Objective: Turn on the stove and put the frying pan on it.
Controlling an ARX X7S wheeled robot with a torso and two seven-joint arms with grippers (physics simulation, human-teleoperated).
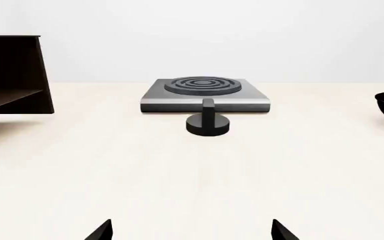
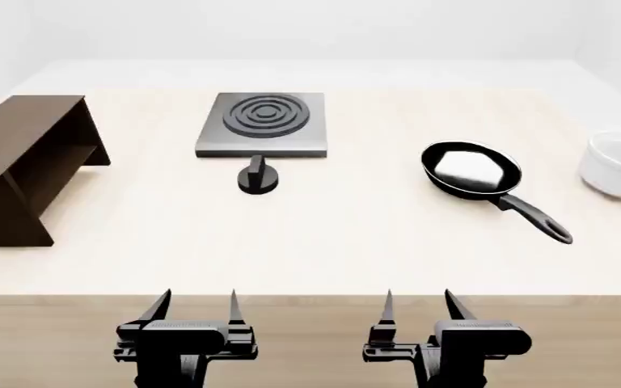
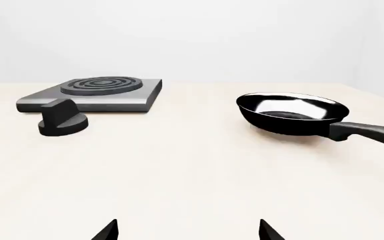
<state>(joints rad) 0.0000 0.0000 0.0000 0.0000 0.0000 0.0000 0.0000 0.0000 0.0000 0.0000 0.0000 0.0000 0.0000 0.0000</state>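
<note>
Black frying pan [image 2: 471, 170] is sitting right of centre, well apart from the stove [image 2: 262, 123] at upper centre; my left claw [image 2: 194, 309] and right claw [image 2: 417, 307] are hanging wide at the bottom.

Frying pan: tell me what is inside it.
The round black frying pan holds nothing; only a pale glossy reflection shows inside. In the right wrist view its near wall hides part of the floor.

a dark brown shelf [image 2: 25, 166], a white bowl [image 2: 619, 165] and a black knob [image 2: 258, 178] on a pale table [image 2: 322, 234].
</note>
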